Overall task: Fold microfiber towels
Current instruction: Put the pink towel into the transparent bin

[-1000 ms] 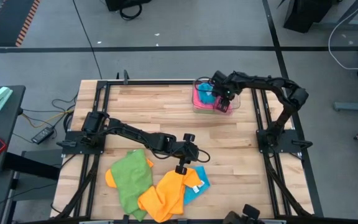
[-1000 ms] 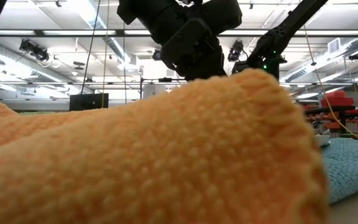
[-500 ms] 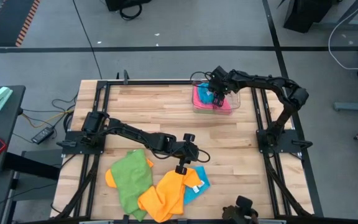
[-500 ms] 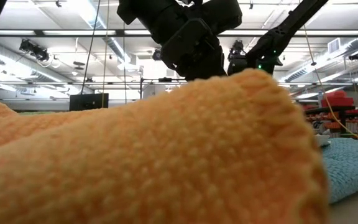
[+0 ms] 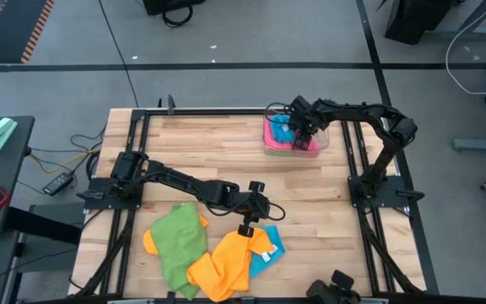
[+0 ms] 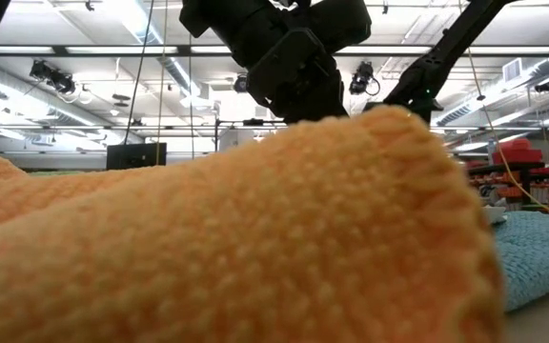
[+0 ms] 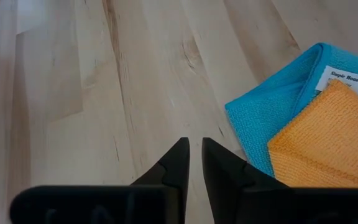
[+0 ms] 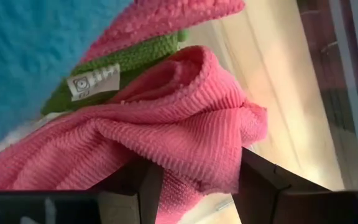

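The right claw (image 5: 303, 128) has slid back to the right over the clear tray (image 5: 321, 142) at the counter's (image 5: 209, 152) one o'clock corner, its fingers clamped on a pink towel (image 8: 166, 130). The left claw (image 5: 245, 230), nearly shut and empty, hangs mid-counter. Just beyond it at six o'clock, the orange towel (image 5: 222, 266) stretches diagonally towards seven, overlapping a blue towel (image 5: 270, 247); a green towel (image 5: 175, 241) lies left. In the low view orange cloth blocks most of the lower half; the tray's contents are probably bunched, hard to read.
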Controlling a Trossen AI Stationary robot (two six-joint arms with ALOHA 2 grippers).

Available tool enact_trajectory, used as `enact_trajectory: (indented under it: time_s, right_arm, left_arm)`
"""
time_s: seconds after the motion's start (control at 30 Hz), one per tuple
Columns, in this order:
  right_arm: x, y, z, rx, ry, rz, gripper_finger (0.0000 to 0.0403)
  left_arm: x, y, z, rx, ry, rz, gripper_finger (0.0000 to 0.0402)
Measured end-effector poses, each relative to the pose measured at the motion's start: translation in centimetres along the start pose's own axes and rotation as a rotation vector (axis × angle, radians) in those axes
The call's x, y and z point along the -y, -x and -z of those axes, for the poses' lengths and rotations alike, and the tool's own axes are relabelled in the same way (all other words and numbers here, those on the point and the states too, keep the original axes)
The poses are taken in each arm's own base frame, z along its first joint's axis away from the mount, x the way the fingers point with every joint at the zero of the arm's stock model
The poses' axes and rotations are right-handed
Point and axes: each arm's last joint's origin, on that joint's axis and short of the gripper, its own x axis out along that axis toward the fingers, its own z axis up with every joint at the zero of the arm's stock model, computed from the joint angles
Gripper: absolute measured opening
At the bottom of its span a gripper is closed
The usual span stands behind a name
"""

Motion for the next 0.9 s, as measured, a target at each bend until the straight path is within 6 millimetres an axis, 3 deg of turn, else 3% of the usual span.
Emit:
enact_trajectory:
  time_s: [0.53,0.9]
  right_arm:
    - [0.1,1.1,1.1,-0.194,-0.292,0.028,0.0172]
    - [1.4,4.0,-1.6,-0.084,-0.251,0.023,0.0172]
  left_arm:
    - [0.0,0.0,0.0,0.001,0.0,0.0,0.0056]
    - [0.0,0.0,0.0,0.0,0.0,0.0,0.0058]
